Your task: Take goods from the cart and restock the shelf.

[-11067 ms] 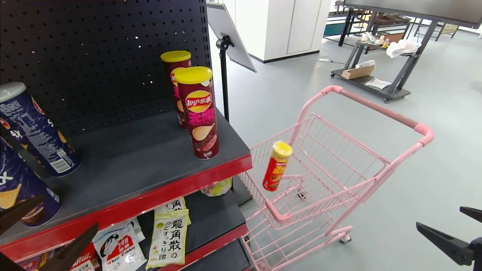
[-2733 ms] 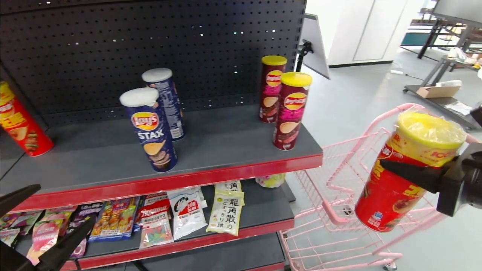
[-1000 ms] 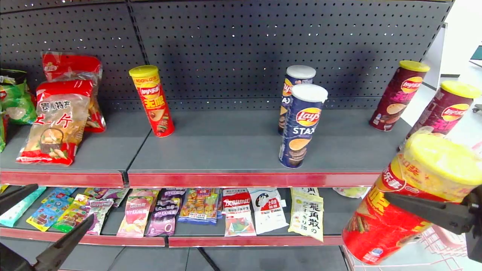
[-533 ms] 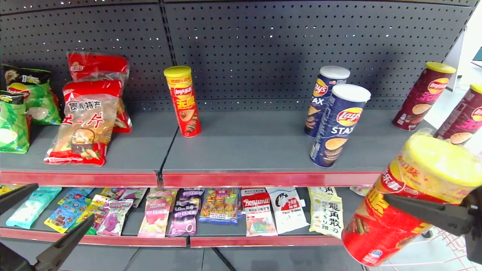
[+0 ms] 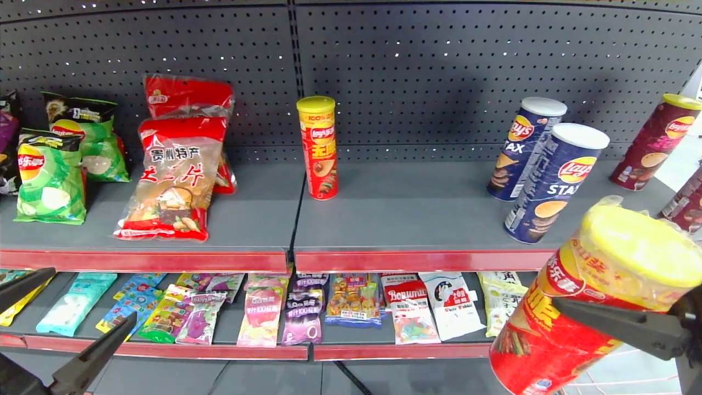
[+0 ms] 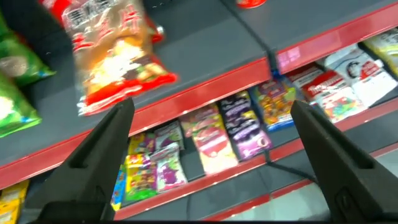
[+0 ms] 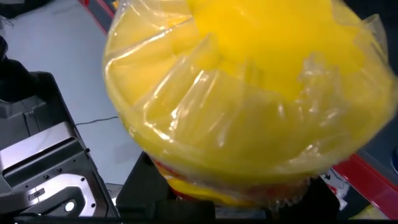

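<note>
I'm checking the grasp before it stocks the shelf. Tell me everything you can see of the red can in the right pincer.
The red can is a tall tube with yellow print and a yellow lid. Clear, crinkled plastic film wraps its top. It is tilted, with the lid toward the upper right, and is held in the air in front of the right end of the shelf, not resting on it. The right pincer is shut on its middle; nothing else is seen touching it.

chip can (image 7: 249, 93) — yellow lid under crinkled clear wrap, held in right gripper (image 7: 230, 202) | red shelf edge (image 7: 367, 177) just past it | grey floor (image 7: 56, 56) beside
</note>
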`<state>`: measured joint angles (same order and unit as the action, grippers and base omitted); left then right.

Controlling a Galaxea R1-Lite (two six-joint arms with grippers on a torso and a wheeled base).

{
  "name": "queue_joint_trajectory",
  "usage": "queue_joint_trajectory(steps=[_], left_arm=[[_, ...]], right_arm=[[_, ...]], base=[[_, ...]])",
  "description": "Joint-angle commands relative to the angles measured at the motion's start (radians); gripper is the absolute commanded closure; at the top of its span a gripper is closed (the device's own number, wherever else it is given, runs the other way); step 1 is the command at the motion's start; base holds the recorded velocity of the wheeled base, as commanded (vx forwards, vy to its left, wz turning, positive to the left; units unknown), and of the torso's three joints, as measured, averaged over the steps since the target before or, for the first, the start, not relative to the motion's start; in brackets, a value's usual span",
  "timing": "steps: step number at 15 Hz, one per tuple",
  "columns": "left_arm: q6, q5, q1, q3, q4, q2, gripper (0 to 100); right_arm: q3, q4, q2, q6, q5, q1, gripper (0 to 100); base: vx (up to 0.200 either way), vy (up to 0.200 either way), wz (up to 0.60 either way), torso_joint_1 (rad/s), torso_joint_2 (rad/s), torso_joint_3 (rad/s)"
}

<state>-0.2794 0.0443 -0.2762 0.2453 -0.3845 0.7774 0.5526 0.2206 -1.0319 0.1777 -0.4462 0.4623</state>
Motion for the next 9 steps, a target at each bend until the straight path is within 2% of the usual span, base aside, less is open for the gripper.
queue_joint_trajectory(steps=[1,3,9], left_arm=[[0.000,0.000,0.000,0.000,-0.001,0.002,0],[-0.001,0.000,0.000,0.002,-0.001,0.003,0],[-0.001,0.002,0.000,0.006,-0.001,0.013,0]], right_arm=[[-0.003,0.000,-0.002,0.000,0.000,0.002,100],[-0.005,0.000,-0.002,0.000,0.000,0.002,100],[-0.014,0.000,-0.002,-0.001,0.000,0.002,100]], base=[[0.000,0.200,0.00,0.002,0.00,0.007],[0.000,0.200,0.00,0.000,0.00,0.005],[0.000,0.000,0.00,0.000,0.00,0.000]])
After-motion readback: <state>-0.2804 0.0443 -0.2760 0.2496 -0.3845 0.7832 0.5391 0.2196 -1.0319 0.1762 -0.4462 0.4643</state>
